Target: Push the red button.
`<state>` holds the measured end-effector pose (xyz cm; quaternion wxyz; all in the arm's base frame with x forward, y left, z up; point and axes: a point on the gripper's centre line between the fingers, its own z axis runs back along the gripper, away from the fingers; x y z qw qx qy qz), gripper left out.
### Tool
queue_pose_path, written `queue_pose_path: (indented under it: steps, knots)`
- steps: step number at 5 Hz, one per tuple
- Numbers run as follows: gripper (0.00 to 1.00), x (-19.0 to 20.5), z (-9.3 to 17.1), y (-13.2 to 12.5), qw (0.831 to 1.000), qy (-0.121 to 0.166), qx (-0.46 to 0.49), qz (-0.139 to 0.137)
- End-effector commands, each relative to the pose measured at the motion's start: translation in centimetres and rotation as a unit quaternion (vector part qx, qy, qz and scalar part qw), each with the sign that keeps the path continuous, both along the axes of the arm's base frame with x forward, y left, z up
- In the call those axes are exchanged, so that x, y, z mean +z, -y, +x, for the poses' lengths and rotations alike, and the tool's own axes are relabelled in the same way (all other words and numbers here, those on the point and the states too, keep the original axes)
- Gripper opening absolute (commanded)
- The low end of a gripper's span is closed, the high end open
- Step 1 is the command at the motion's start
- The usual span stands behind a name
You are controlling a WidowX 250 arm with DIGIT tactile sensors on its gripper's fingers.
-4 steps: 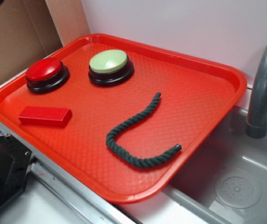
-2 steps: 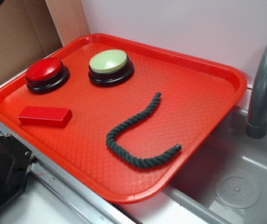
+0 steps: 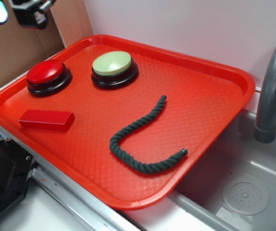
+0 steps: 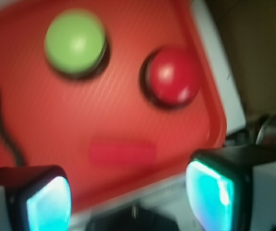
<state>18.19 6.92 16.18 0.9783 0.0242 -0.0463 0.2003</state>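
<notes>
Gripper (image 3: 17, 12) hardware now pokes into the upper left of the frame, where a moment ago only cardboard showed; its fingers (image 4: 215, 192) stand apart with nothing between them, high above the textured red tray (image 3: 215, 110). Still untouched, the red button (image 3: 46, 73), a glossy dome on a black base, sits at the tray's upper left beside the pale green button (image 3: 112, 63). Below lie a flat red block (image 3: 46, 119) and a curved dark twisted rope (image 3: 140, 139); a grey faucet (image 3: 272, 91) rises at right.

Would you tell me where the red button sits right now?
In the exterior view, the red button sits at the tray's far-left corner, left of the green button and behind the red block.
</notes>
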Motion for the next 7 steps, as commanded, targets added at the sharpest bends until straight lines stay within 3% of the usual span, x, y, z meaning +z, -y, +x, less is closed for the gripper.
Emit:
queue_pose_path:
  steps: [1,2,3,4,5,7]
  knots:
    - [1.00,-3.7,2.6,-8.1,0.989,0.054,0.127,0.057]
    - [1.00,-6.1,2.2,-9.6,0.988,0.027,0.144,0.039]
    - [1.00,-9.9,1.5,-10.1,0.987,-0.006,0.159,0.038]
    - [1.00,-11.4,1.5,-9.8,0.988,-0.020,0.152,0.035]
    - [1.00,-12.0,1.4,-9.6,0.988,-0.026,0.150,0.034]
    - [1.00,-7.1,0.9,-9.3,0.988,-0.001,0.151,0.018]
